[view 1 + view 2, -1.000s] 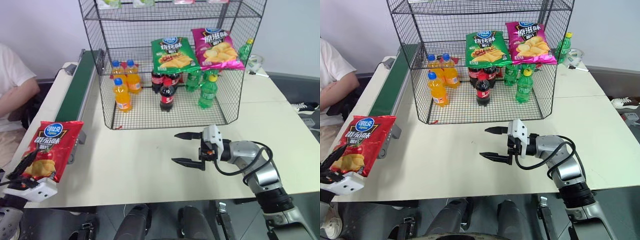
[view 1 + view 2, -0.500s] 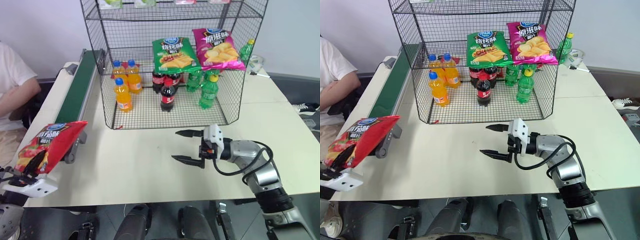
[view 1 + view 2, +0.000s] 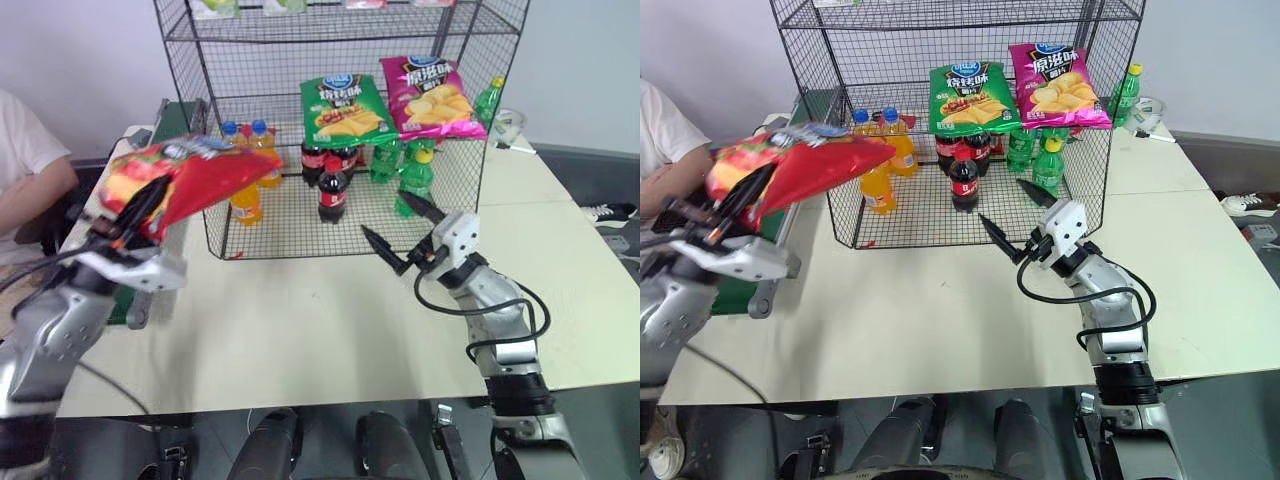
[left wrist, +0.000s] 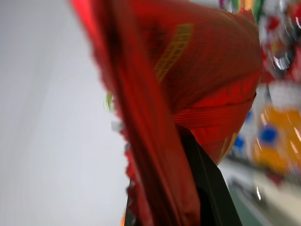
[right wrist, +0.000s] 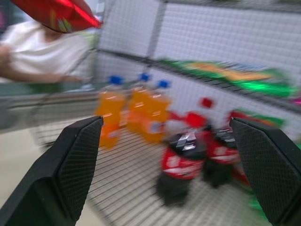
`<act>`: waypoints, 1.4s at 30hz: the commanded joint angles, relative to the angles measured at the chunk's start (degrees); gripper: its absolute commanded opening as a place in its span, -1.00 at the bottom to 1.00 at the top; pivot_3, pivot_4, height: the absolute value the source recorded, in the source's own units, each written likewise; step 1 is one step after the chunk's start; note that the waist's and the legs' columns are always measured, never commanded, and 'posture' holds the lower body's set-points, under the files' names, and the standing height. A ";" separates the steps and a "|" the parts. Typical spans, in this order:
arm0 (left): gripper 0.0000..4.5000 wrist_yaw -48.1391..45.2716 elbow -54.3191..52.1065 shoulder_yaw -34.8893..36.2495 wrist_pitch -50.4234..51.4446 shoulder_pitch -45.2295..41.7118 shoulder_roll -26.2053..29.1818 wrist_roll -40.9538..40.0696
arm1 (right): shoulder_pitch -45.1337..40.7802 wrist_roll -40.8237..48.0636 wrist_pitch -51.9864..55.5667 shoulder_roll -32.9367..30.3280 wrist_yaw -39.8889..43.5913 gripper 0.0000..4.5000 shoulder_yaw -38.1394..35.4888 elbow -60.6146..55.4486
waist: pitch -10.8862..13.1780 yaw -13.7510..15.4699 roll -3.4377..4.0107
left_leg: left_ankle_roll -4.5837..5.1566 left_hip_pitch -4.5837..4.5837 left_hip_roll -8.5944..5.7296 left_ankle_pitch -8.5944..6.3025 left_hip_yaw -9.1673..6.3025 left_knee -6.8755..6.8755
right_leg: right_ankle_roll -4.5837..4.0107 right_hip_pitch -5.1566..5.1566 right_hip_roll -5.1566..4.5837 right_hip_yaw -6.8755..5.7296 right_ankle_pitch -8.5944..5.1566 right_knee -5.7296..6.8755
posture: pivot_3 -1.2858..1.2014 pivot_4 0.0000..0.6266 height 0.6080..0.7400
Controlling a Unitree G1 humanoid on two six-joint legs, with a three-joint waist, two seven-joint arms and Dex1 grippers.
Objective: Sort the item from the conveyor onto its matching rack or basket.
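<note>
The red chip bag (image 3: 185,178) is up in the air, off the conveyor (image 3: 168,125) and over the counter (image 3: 300,330). The left gripper (image 3: 128,215) has its fingers pinched tight on 1 end of it. The bag's long side runs away from those fingers and points up and to the right — straight at the front left corner of the black wire rack (image 3: 340,130). Its far tip hangs in front of the orange soda bottles (image 3: 248,170).

The green chip bag (image 3: 345,108) and the magenta chip bag (image 3: 432,96) lie on a shelf further right. So the red bag probably has to go right and in, beside them.

The right gripper (image 3: 402,232) has its fingers spread wide and holds nothing — it sits low, near the rack's front. The left arm is the 1 nearer the bag.
</note>
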 commanded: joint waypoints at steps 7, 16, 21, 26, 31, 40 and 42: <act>-0.99 10.48 26.73 -12.69 3.15 -27.74 -8.66 11.31 | 1.75 -0.84 0.27 0.13 -3.42 1.00 1.17 -5.06 | 0.00 0.12 -0.01 | -0.05 0.00 -0.04 0.06 -0.03 0.04 | 0.01 0.00 0.05 0.04 -0.01 0.19 | 0.03 -0.52 1.00; -0.99 24.19 62.24 -20.05 8.91 -47.46 -17.43 13.45 | 0.86 -1.05 1.29 -0.55 -4.61 1.00 1.71 -6.13 | 0.03 -0.31 -0.07 | -0.05 -0.06 -0.06 0.08 -0.04 0.06 | 0.07 -0.09 0.05 0.03 -0.03 0.25 | 0.03 -0.52 1.00; -0.99 23.59 74.63 -21.68 11.30 -54.50 -20.48 11.73 | 1.17 -1.04 1.94 -0.61 -5.03 1.00 1.93 -7.19 | 0.04 -0.12 -0.09 | -0.06 -0.13 -0.08 0.08 -0.03 0.11 | 0.09 -0.13 0.04 0.02 -0.04 0.27 | 0.03 -0.52 1.00; -0.99 23.44 79.99 -22.26 13.16 -57.82 -22.41 9.95 | 1.26 -1.20 2.65 -0.40 -5.68 1.00 2.40 -8.28 | 0.03 -0.13 -0.10 | -0.05 -0.12 -0.10 0.08 -0.04 0.17 | 0.11 -0.09 0.03 0.01 -0.03 0.28 | 0.03 -0.52 1.00; -0.99 18.77 81.92 -19.93 12.29 -59.71 -24.07 4.31 | 1.81 -1.17 3.20 -0.41 -6.03 1.00 2.67 -9.17 | 0.04 -0.13 -0.12 | -0.05 -0.14 -0.10 0.08 -0.04 0.17 | 0.11 -0.10 0.03 0.01 -0.04 0.29 | 0.03 -0.52 1.00; 0.60 18.61 80.86 -22.11 10.02 -59.90 -24.16 3.96 | 2.26 -1.23 3.92 -0.38 -6.42 1.00 3.45 -9.93 | 0.03 0.03 -0.14 | -0.05 -0.13 -0.12 0.08 -0.05 0.25 | 0.12 -0.04 0.02 0.00 -0.03 0.30 | 0.03 -0.52 1.00; 0.96 17.95 79.88 -22.12 8.64 -59.01 -23.61 3.54 | 2.26 -1.09 4.08 -0.54 -6.24 1.00 3.54 -9.96 | 0.02 0.07 -0.15 | -0.05 -0.13 -0.12 0.08 -0.06 0.25 | 0.12 -0.04 0.02 0.00 -0.03 0.30 | 0.03 -0.52 1.00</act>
